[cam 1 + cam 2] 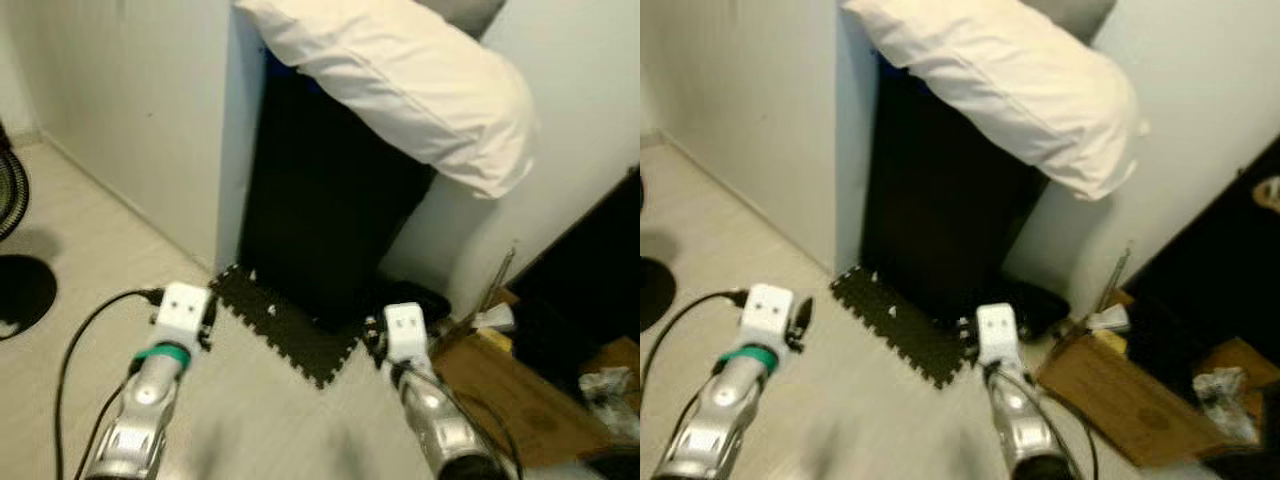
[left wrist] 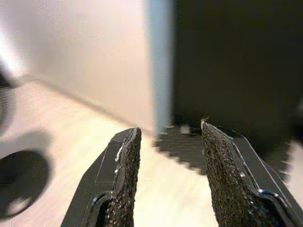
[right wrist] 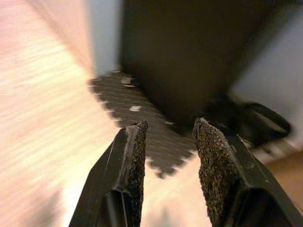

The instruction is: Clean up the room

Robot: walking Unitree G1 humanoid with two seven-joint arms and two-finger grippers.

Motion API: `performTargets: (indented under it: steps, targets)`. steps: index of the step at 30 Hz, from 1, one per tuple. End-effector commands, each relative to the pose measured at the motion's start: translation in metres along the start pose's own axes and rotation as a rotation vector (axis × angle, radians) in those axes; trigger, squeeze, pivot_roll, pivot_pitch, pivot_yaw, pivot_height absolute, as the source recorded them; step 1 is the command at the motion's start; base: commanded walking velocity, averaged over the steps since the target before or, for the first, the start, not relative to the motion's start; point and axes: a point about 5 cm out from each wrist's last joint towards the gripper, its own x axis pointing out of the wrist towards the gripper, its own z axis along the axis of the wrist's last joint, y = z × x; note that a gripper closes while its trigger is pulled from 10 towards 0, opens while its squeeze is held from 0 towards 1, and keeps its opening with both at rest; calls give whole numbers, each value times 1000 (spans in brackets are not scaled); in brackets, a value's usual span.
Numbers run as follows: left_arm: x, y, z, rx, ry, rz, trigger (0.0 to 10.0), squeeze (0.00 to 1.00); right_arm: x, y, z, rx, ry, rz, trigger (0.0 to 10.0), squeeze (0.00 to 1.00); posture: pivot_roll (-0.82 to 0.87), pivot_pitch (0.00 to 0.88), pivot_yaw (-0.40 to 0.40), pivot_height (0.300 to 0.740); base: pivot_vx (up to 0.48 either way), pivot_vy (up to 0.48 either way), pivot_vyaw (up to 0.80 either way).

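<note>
The robot stands facing a dark recess between pale walls, and the step in hand looks like an approach: nothing is gripped yet. The left hand is held low over the light floor with its fingers spread and nothing between them; the right hand is likewise spread and empty, held above the black foam mat that lies at the foot of the recess. A white pillow sits high, draped over the top of the dark panel, its long axis slanting down from the upper left toward the right, where its lower end hangs against the wall. A cardboard box with scraps lies on the floor near the right arm, with a dark shoe-like thing just beside the mat. The likely next move is to turn left, away from the recess and toward the fan, with both hands still empty.
</note>
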Motion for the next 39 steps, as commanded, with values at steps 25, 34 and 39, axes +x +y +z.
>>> performTargets:
  steps: [25, 34, 39]
  targets:
    - [-26, -10, -33, 15, 113, -28, 10000, 0, -5, -9, -17, -6, 73, -25, 10000, 0, 173, 0, -119, 740, 0, 0, 790]
    - [-12, -6, -21, 82, 75, -96, 10000, 0, -8, -10, -19, 50, 60, -96, 10000, 0, 168, 0, -16, 740, 0, 0, 794]
    - [-4, -2, -14, 79, 76, -58, 10000, 0, -9, -8, -22, 56, 66, -97, 10000, 0, 179, 0, -6, 740, 0, 0, 794]
